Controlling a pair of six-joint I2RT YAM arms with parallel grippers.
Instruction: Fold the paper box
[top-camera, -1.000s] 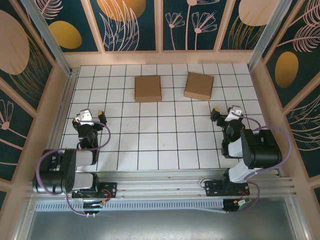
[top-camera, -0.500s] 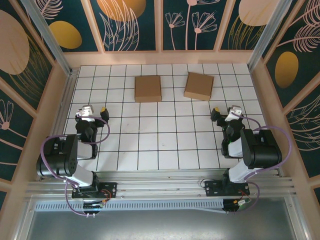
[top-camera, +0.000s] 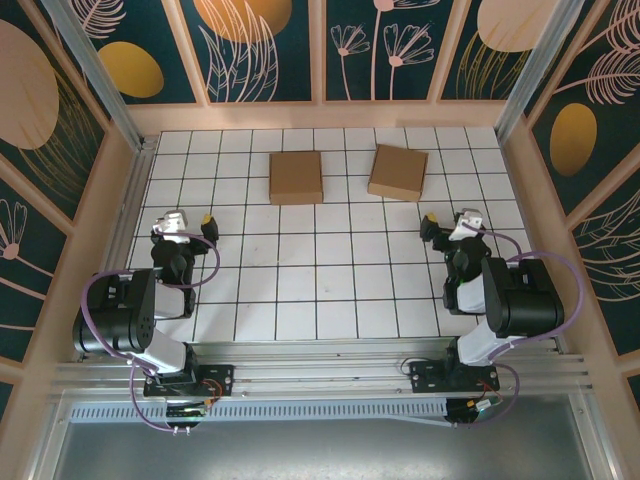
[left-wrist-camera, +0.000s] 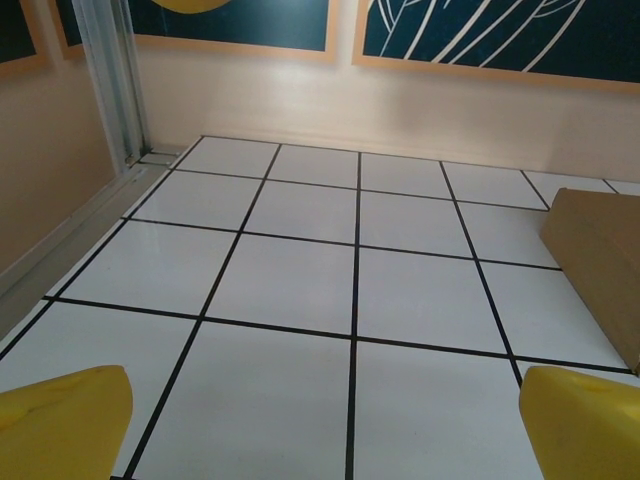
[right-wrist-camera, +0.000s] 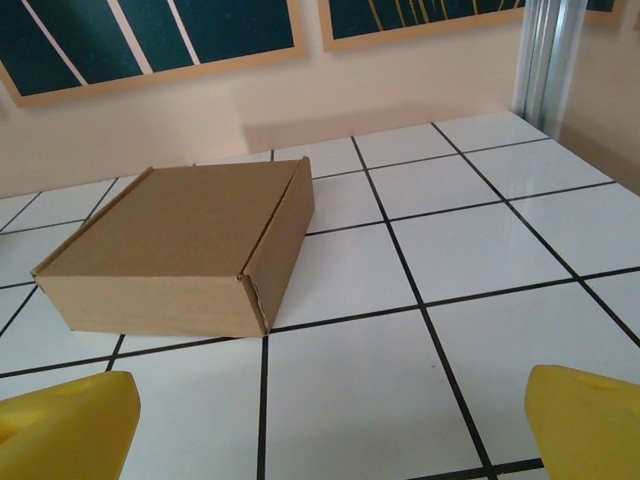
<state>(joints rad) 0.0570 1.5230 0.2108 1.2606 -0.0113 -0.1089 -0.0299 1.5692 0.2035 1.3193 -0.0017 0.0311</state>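
Two closed brown paper boxes lie flat at the back of the white tiled table: one left of centre, one right of centre and slightly turned. My left gripper hovers open near the table's left side, well short of the left box. In the left wrist view its yellow fingertips stand wide apart over bare tiles, and a box edge shows at the right. My right gripper is open too, near the right side. The right wrist view has the right box ahead and to the left of the gripper.
Beige walls with dark patterned panels enclose the table on three sides. Metal posts stand at the back corners. The aluminium rail with both arm bases runs along the near edge.
My left arm has swung and its gripper has moved a little farther from the base. The right gripper has barely moved. Both boxes lie as before.
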